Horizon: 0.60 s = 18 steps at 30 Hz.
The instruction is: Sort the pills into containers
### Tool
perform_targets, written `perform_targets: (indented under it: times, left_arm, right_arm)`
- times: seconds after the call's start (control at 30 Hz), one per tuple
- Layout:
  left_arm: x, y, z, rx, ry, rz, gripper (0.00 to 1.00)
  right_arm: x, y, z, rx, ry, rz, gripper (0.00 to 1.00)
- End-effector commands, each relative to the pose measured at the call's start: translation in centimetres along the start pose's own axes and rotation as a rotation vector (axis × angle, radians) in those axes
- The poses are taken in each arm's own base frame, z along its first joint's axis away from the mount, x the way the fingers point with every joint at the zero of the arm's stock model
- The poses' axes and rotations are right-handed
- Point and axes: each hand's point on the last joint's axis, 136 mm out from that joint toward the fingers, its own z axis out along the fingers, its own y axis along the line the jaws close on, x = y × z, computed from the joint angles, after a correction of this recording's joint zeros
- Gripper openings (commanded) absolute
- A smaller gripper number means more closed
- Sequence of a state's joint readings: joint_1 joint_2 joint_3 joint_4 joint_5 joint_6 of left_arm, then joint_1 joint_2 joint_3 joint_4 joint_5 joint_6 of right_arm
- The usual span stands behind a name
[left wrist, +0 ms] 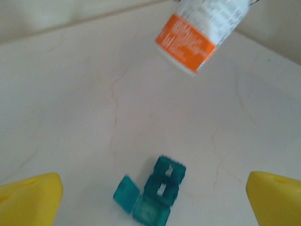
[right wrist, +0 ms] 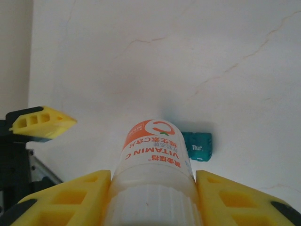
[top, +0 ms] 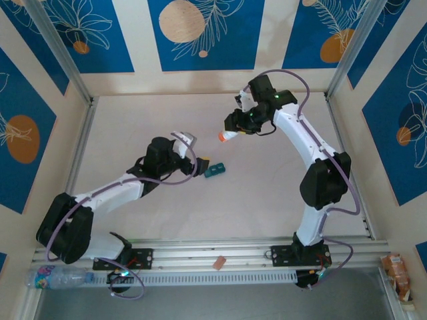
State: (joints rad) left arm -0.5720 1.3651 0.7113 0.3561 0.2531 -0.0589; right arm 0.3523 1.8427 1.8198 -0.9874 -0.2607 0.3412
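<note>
A robotics lab test cell is indicated: a pale tabletop (top: 267, 200) is enclosed by blue leaf-patterned panels (top: 200, 33) framed with aluminium posts (top: 60, 53), and a left robot arm (top: 113, 190) and a right robot arm (top: 300, 133) are bolted to an aluminium rail (top: 200, 252).

Pill box (left wrist: 162, 188): translucent teal plastic. Bottle (right wrist: 150, 200): smooth white plastic, glossy orange label (right wrist: 153, 146). Counter (left wrist: 70, 103): matt, faintly veined, perhaps stone.
</note>
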Motion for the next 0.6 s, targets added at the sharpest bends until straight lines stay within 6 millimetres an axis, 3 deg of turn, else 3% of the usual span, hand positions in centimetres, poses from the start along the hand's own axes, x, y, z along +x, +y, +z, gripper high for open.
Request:
perform_targets:
  times: [0.0, 0.27, 0.57]
  left_arm:
    - [-1.8, -1.5, 0.5, 0.091, -0.141, 0.115, 1.00]
    - [-1.5, -2.6, 1.2, 0.162, -0.147, 0.190, 0.99]
    - [-1.8, -3.6, 1.1, 0.220, -0.166, 0.191, 0.95]
  right_arm:
    - [0.9, 1.9, -0.4, -0.123, 0.073, -0.014, 0.29]
    - [2.0, 2.7, 1.3, -0.131, 0.130, -0.032, 0.29]
    - [4.9, 4.9, 3.1, -0.179, 0.220, -0.078, 0.29]
